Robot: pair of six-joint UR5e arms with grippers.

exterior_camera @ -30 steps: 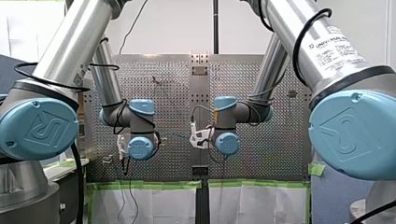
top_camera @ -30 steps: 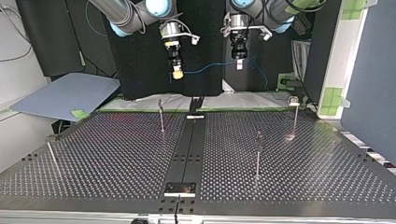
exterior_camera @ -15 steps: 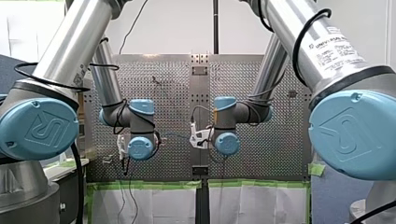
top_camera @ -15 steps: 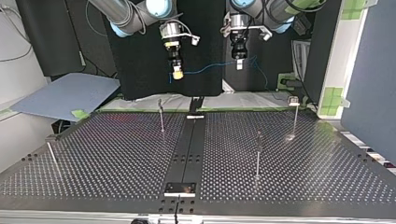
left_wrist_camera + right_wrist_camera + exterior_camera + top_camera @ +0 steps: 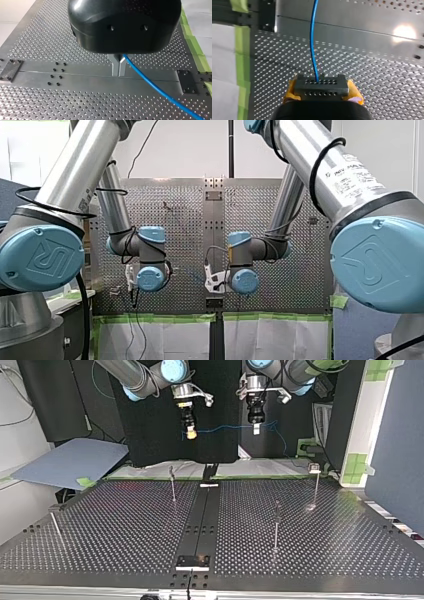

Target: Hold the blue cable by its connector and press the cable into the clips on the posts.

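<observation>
Dull brushed metal table (image 5: pixel 37 50), smooth glossy blue plastic cable (image 5: pixel 155 87), matt dark connector (image 5: pixel 321 87), bare metal fingers (image 5: pixel 114 67), yellow pads (image 5: pixel 290 91), matt green tape (image 5: pixel 242 72), glossy blue arm caps (image 5: pixel 375 265)

Both wrists point down. My right gripper (image 5: pixel 322 91) clamps the connector (image 5: pixel 322 84) between yellow pads (image 5: pixel 290 92); my left gripper (image 5: pixel 119 72) pinches the blue cable (image 5: pixel 150 85).

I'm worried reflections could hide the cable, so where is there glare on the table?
Right wrist view: one bright glare spot on the table, clear of the blue cable, not over it. Left wrist view: no glare, even light on the cable.
</observation>
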